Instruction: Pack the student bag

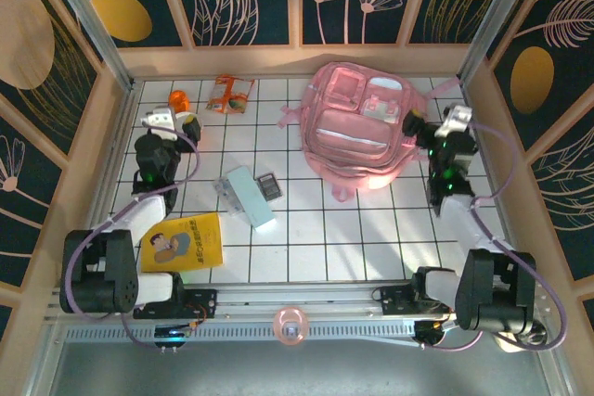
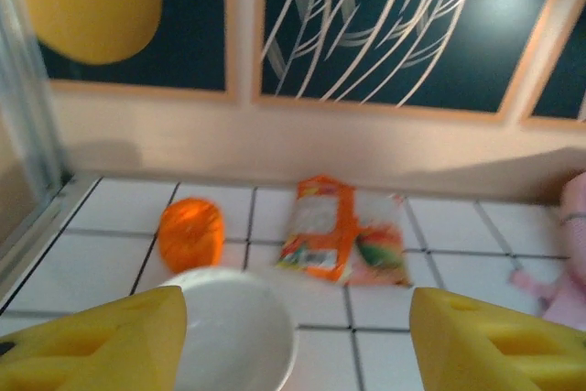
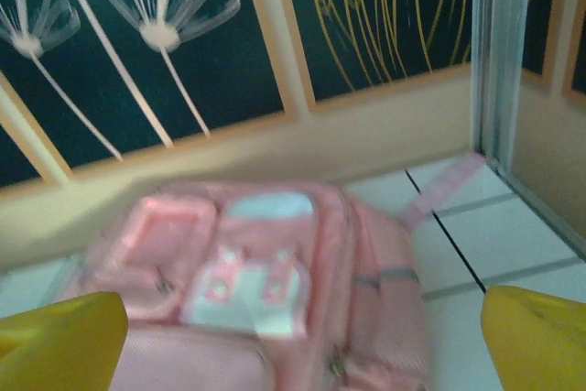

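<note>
The student bag (image 1: pixel 357 127) is a big pink backpack lying flat at the back right, front pockets up; it also spreads across the right wrist view (image 3: pixel 275 318). My right gripper (image 1: pixel 419 127) hovers at its right side, open (image 3: pixel 302 318), with the bag below and beyond the yellow fingers (image 3: pixel 64 341). My left gripper (image 1: pixel 178 116) is at the back left. Its jaws stand partly open (image 2: pixel 298 318), and a white round thing (image 2: pixel 233 331) sits against the left finger (image 2: pixel 101 341), clear of the right one.
An orange rounded object (image 2: pixel 190 233) and a snack packet (image 2: pixel 343 240) lie near the back wall. A pale blue box (image 1: pixel 246 197) and a small dark calculator (image 1: pixel 269 185) lie mid-table, and a yellow book (image 1: pixel 183 241) lies at the front left. Walls enclose the tiled floor.
</note>
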